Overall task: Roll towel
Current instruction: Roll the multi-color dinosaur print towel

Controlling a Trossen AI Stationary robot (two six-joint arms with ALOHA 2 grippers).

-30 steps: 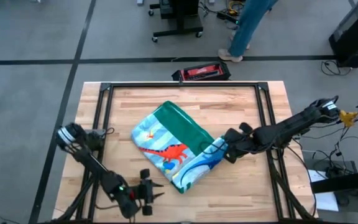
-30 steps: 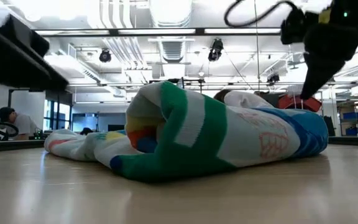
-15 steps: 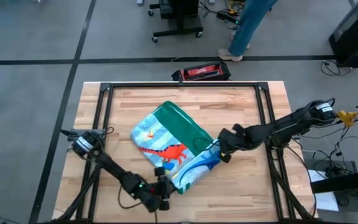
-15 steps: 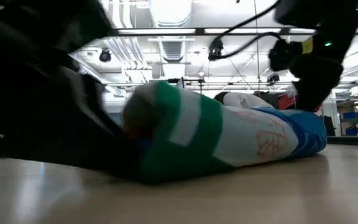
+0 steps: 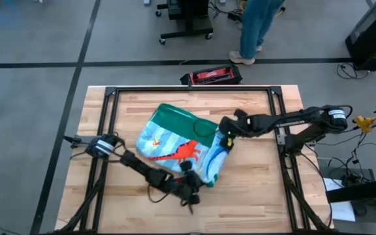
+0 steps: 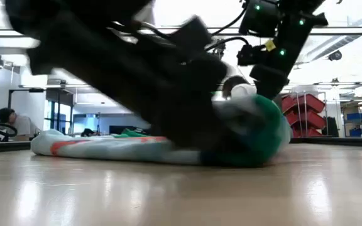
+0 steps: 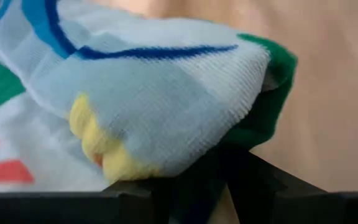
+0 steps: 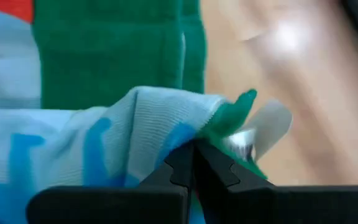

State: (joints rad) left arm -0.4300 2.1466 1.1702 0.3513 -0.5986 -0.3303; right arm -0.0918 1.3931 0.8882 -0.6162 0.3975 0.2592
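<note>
Looking down from the high view: towel [image 5: 178, 145] lying half-folded near the middle of the table [image 5: 253, 189], green border toward the far edge, red dinosaur showing on pale blue. Right gripper [image 5: 226, 140] at the towel's right edge, pinched shut on a fold of cloth. Left gripper [image 5: 191, 185] at the towel's near corner, arm stretched low across the wood from the left; fingers hard to separate from the cloth here. Beyond the table's far edge, a red case [image 5: 213, 76] on the floor, and farther off a person's legs [image 5: 253, 29], cut off by the picture's top.

Low view: left arm [image 6: 137, 69] blurred and filling most of the foreground, blocking the towel's middle. Only a flat pale strip of towel [image 6: 87, 145] visible to one side of it and a rounded green bulge to the other. Right gripper [image 6: 266, 81] coming down onto that bulge, tips hidden behind cloth. Seated person [image 6: 14, 122] far back in the room, unseen from above.

Left wrist view: thick folded corner of towel [image 7: 160, 106], blue, yellow and green, sitting between the dark fingers [image 7: 253, 180], held partway apart by the wad; bare wood beyond.

Right wrist view: fingers [image 8: 185, 168] closed tight together, nipping a light-blue fold with a green tip of towel [image 8: 104, 137]; green border and table blurred behind.
</note>
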